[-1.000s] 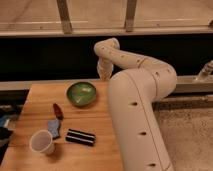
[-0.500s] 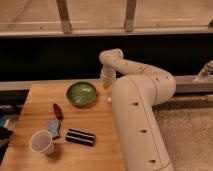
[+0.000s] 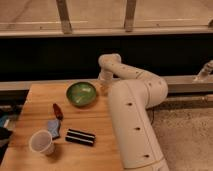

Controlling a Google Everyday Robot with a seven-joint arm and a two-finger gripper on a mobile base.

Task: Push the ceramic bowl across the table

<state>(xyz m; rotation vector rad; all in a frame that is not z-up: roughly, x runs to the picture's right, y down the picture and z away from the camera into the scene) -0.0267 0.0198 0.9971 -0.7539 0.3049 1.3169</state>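
The ceramic bowl [image 3: 81,93], round and glossy green inside with a darker rim, sits near the far edge of the wooden table [image 3: 102,117]. My gripper [image 3: 105,88] hangs low at the table's far right corner, just to the right of the bowl's rim. I cannot tell if it touches the bowl. The white arm curves from the gripper over the table's right side.
A translucent white plastic cup [image 3: 41,142] stands at the front left. A black bar with white stripes [image 3: 80,136] lies beside it. A red object [image 3: 58,110] and a blue object [image 3: 53,127] lie left of centre. A dark wall and rail run behind the table.
The gripper has come down and moved left toward the bowl's right side. The bowl has not visibly moved.
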